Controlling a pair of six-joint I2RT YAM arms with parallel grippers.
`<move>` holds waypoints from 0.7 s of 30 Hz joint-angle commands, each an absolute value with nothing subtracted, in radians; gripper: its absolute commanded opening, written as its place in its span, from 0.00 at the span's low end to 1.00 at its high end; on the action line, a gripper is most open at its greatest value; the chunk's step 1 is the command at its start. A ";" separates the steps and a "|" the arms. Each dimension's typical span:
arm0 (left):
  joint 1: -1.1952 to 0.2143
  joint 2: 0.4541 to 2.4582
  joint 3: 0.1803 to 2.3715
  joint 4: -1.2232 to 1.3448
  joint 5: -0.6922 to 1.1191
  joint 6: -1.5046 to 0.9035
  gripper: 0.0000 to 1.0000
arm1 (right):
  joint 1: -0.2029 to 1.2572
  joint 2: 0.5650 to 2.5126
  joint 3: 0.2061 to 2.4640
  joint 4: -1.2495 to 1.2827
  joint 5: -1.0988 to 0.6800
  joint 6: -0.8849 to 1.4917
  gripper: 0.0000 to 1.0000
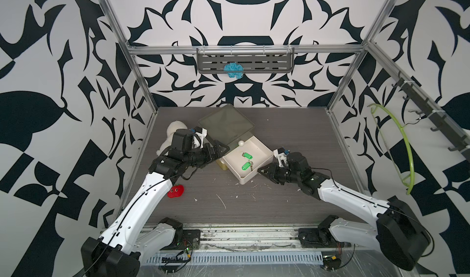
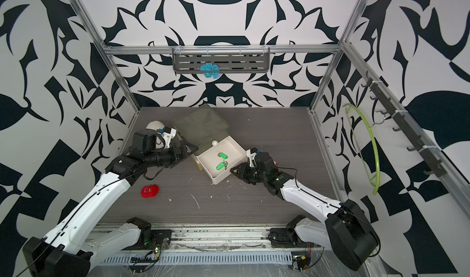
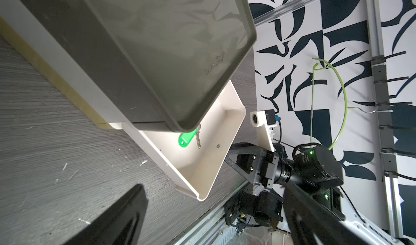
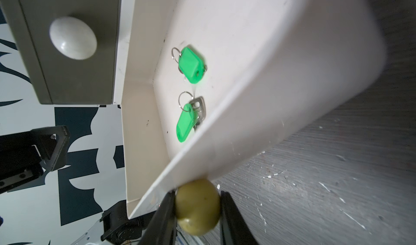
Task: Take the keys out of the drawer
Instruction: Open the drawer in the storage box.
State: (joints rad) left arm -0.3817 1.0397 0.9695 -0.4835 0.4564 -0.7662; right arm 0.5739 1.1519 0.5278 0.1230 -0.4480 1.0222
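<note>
Plainly the drawer (image 1: 258, 148) stood pulled out of the cabinet (image 1: 226, 125) toward 5 o'clock, and the keys (image 4: 185, 120) lay on its floor, two green-tagged sets just beside each other near the middle. My right gripper (image 1: 263, 172) pinched the olive knob (image 4: 197, 206) on the drawer front, at 4 o'clock of the drawer. My left gripper (image 1: 220, 151) hung spread wide at 9 o'clock of the drawer, beside the cabinet and touching nothing that I could see.

I judged the pull far enough, since both sets showed clear of the cabinet's overhang. The good way, I thought, was to hold the knob firm so the drawer could not slide, bring the left gripper over the side wall from 9 o'clock, and come down on a plastic tag rather than the flat metal, which would likely slip. The near set looked easier to take.
</note>
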 commanded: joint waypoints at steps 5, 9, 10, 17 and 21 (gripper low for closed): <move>-0.388 1.026 0.951 -0.461 0.458 -0.765 0.99 | 0.573 1.078 0.510 0.031 -0.415 1.011 0.17; -0.396 1.031 0.950 -0.456 0.451 -0.765 0.99 | 0.572 1.051 0.497 0.009 -0.413 1.011 0.17; -0.398 1.033 0.950 -0.454 0.449 -0.765 0.99 | 0.572 1.047 0.491 0.006 -0.414 1.012 0.16; -0.415 1.055 0.952 -0.437 0.440 -0.770 0.99 | 0.572 1.011 0.460 -0.004 -0.400 1.015 0.22; -0.420 1.060 0.954 -0.437 0.435 -0.769 0.99 | 0.573 1.022 0.457 -0.003 -0.397 1.009 0.38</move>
State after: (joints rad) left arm -0.4156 1.0550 0.9569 -0.4522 0.4435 -0.7708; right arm 0.5739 1.0351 0.4713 0.0772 -0.4091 1.0168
